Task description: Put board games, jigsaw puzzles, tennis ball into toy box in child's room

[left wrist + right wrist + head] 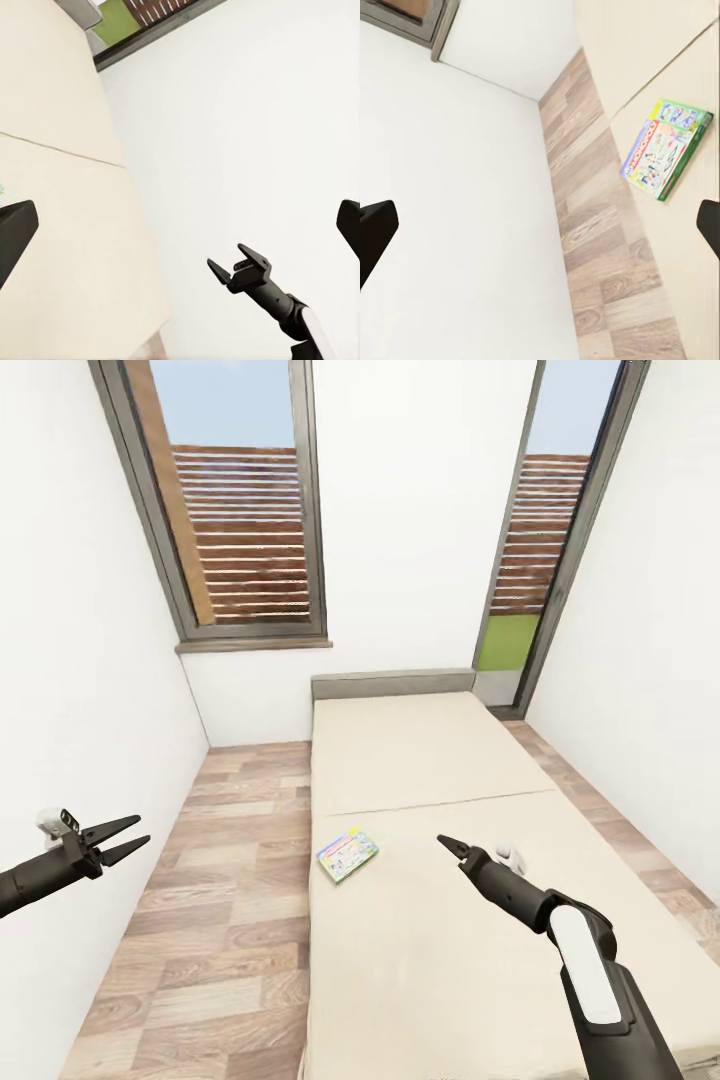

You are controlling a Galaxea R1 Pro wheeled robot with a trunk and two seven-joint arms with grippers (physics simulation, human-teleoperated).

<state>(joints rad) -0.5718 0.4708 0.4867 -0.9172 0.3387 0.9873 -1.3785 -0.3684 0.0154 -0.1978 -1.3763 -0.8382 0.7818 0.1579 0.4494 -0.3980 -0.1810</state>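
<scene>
White walls close in a narrow room with a wood-plank floor [220, 880] and a long beige bed [450, 920]. Nearest, the right tool [450, 846] hangs over the bed, its dark arm rising from the lower right; in the left wrist view its jaws stand apart and hold nothing. The left tool [122, 837] hovers over the floor by the left wall, jaws also apart and empty. A green board game [347, 855] lies flat on the bed near its left edge, beside the right tool but apart from it. Farther off stands a grey headboard [392, 684], then two tall windows [245, 510] showing a slatted fence.
</scene>
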